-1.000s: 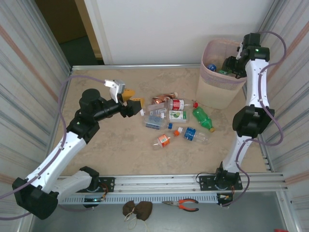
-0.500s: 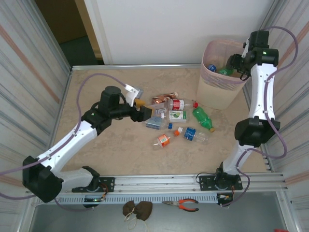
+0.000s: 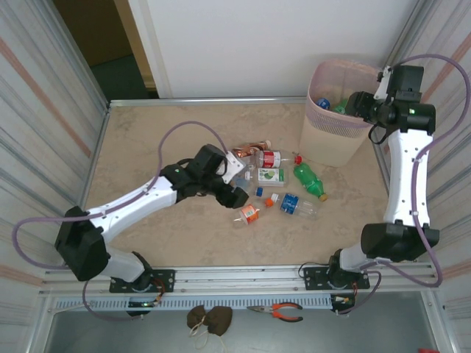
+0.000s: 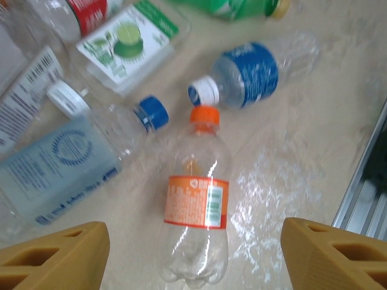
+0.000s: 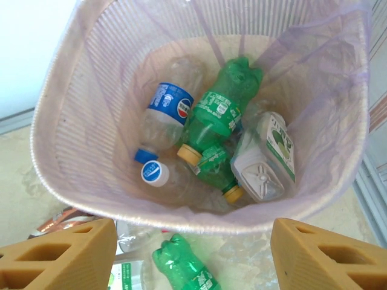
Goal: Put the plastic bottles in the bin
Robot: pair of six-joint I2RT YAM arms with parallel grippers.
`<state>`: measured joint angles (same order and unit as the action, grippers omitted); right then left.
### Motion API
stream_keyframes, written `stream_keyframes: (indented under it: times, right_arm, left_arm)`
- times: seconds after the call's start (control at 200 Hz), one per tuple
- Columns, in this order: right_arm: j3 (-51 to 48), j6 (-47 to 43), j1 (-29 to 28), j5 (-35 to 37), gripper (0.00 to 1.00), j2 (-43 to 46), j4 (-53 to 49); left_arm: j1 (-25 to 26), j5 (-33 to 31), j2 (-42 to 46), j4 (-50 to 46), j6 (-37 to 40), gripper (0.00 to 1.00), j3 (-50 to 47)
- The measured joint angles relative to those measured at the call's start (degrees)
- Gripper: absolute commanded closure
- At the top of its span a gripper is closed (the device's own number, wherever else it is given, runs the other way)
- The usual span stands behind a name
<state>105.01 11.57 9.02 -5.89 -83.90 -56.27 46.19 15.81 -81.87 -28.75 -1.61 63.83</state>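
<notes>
The left gripper [image 4: 195, 244], fingers apart, hangs over an orange-capped bottle [image 4: 196, 202] lying among loose bottles [image 3: 280, 178] mid-table. The right gripper [image 5: 193, 248], fingers apart, hovers over the far-right bin [image 5: 66, 121], which holds a green bottle [image 5: 221, 109] and others.

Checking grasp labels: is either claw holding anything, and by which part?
Nothing held. Left claw open over the orange-label bottle; right claw open above the bin.

- Left arm [image 3: 132, 202] and right arm [image 3: 401, 169]: white tubular links joined by bulky black joint housings.
- Thin lilac cables [image 3: 193, 125] looping loosely alongside each arm.
- Black bases [image 3: 143, 279].
- Blocky mustard-yellow fingers [image 4: 54, 254] with cut-out hollows in their faces.
</notes>
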Motion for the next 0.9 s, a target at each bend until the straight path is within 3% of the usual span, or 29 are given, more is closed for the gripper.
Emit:
stream_keyframes:
  times: [0.2,0.416,0.897]
  right_arm:
    - [-6.82,1.03,0.0,-0.2,0.34,5.16,3.89]
    - [-9.27,1.49,0.0,-0.24,0.34,6.71,5.57]
    - [-11.5,1.51,0.0,-1.49,0.34,7.15,7.02]
  left_arm:
    - [4.66,-3.5,-6.93,-7.43,1.88,0.25,3.93]
    - [6.32,-5.9,-12.24,-13.25,2.32,0.23,5.64]
    - [8.96,-9.99,-23.54,-16.04,2.93,0.22,9.55]
